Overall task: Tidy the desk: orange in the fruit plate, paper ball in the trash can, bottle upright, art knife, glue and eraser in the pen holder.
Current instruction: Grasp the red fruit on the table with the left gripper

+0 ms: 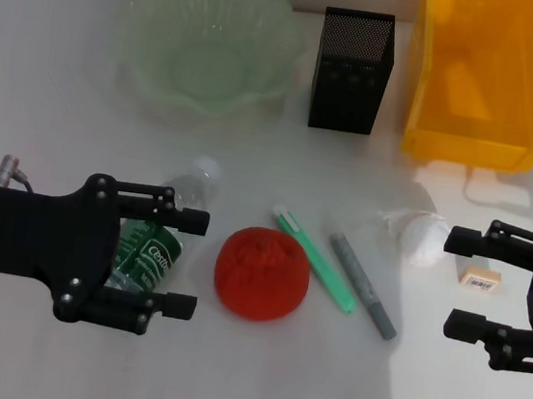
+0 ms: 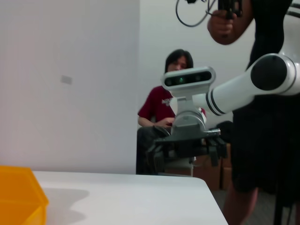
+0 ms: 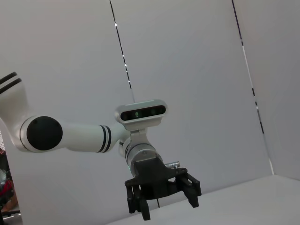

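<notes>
Nearest me in the head view, left gripper point(image 1: 181, 262) hangs spread over the lying bottle point(image 1: 160, 235), just left of the orange point(image 1: 262, 273); a careless close could roll either. Right gripper point(image 1: 465, 284), also spread, sits beside paper ball point(image 1: 424, 236) and eraser point(image 1: 482, 278). Both wrist views show the opposite arm.

Orange point(image 1: 262, 273) lies between bottle point(image 1: 156, 241) and paper ball point(image 1: 424, 237).
</notes>
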